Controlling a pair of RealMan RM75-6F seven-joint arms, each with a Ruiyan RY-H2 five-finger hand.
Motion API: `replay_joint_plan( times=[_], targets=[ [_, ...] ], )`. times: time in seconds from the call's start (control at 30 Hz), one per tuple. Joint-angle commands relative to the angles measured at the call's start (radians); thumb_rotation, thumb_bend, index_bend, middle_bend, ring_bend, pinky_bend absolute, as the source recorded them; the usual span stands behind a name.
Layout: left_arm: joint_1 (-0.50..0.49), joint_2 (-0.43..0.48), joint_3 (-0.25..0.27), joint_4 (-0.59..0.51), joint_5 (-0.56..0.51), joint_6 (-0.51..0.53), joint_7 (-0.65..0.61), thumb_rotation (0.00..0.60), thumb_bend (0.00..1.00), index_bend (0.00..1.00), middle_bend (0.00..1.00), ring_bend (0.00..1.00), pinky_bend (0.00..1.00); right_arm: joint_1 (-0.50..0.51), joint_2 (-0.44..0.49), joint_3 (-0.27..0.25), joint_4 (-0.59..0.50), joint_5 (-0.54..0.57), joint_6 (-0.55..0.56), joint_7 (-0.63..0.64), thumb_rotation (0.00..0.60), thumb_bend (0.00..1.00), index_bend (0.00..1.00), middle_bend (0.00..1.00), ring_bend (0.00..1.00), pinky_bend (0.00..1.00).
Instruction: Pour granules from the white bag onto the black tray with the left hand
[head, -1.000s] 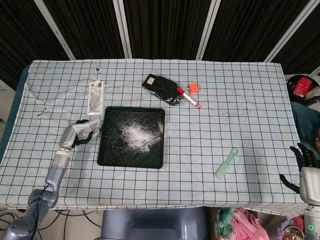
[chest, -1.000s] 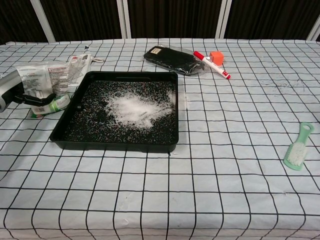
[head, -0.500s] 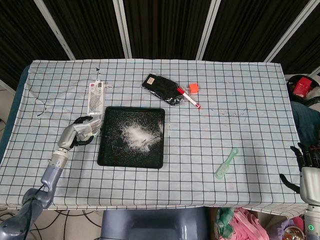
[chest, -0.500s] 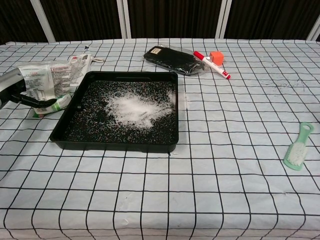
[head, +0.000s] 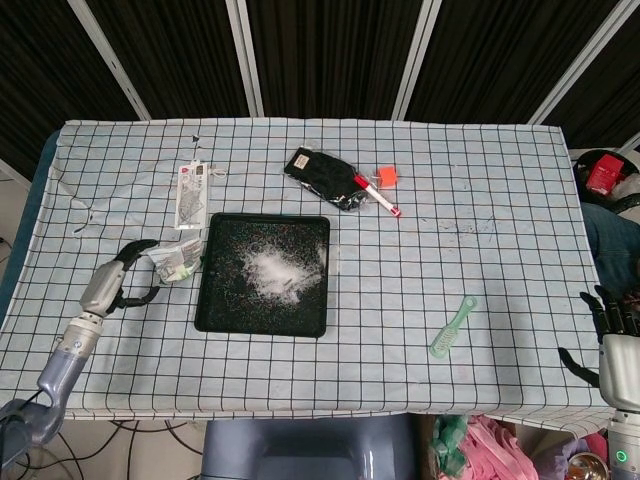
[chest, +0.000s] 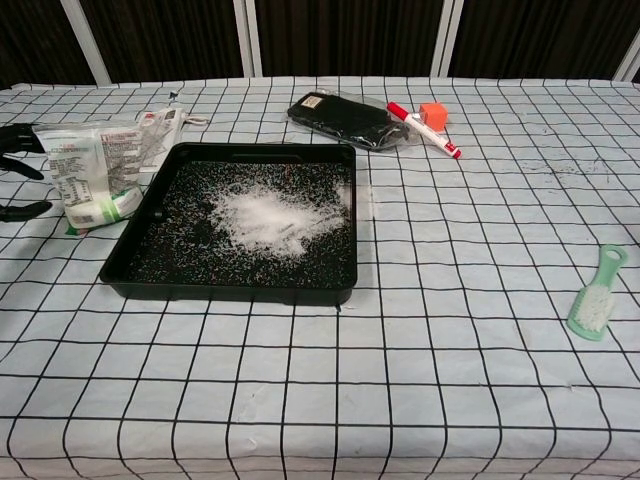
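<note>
Left hand: the left hand (head: 118, 278) lies at the near-left part of the worktop (head: 480, 300), its fingers (chest: 20, 168) spread apart and holding nothing.
White bag: the white bag (chest: 92, 172) stands just beyond the fingertips of that hand, on the checked cloth; whether they touch it cannot be told. Its far side is right beside the tray's edge.
Black tray: the black tray (head: 215, 310) sits past the bag from the left hand, towards the middle of the worktop.
Granules: a white heap of granules (chest: 268, 218) lies in the middle of the tray, with loose grains scattered across its floor.
Right hand: the right hand (head: 612, 345) hangs off the near-right edge of the worktop, fingers apart and empty, well apart from the tray.
Brush: a green brush (head: 452, 327) lies between the tray and the right hand.
Far things: a black pouch (head: 322, 176), a red marker (head: 376, 195) and a flat packet (head: 191, 194) lie beyond the tray.
</note>
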Motion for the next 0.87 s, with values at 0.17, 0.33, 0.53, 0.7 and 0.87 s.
replay_joint_plan(
  times=[0.17, 0.33, 0.53, 0.7, 0.87],
  targets=[
    [0.124, 0.332, 0.021, -0.477, -0.053, 0.093, 0.504, 0.600, 0.33, 0.14, 0.12, 0.06, 0.19, 0.001, 0.004, -0.002, -0.003, 0.006, -0.011, -0.001, 0.600, 0.13, 0.16, 0.10, 0.14, 0.32],
    [0.178, 0.459, 0.015, -0.708, -0.060, 0.198, 0.775, 0.600, 0.34, 0.13, 0.12, 0.06, 0.18, 0.001, 0.008, -0.003, -0.003, 0.008, -0.015, 0.000, 0.600, 0.13, 0.16, 0.10, 0.14, 0.32],
    [0.246, 0.545, 0.038, -0.815, -0.009, 0.305, 0.846, 0.600, 0.34, 0.13, 0.12, 0.06, 0.15, 0.002, 0.009, -0.001, 0.003, 0.013, -0.020, 0.007, 0.600, 0.13, 0.16, 0.10, 0.14, 0.32],
    [0.302, 0.590, 0.056, -0.858, 0.016, 0.373, 0.902, 0.600, 0.34, 0.14, 0.12, 0.06, 0.12, 0.007, 0.004, -0.001, 0.009, 0.020, -0.035, 0.010, 0.600, 0.13, 0.16, 0.10, 0.14, 0.32],
    [0.328, 0.613, 0.059, -0.875, 0.056, 0.419, 0.916, 0.600, 0.34, 0.14, 0.12, 0.06, 0.12, 0.008, 0.001, -0.001, 0.011, 0.018, -0.032, 0.008, 0.600, 0.13, 0.16, 0.10, 0.14, 0.32]
  ],
)
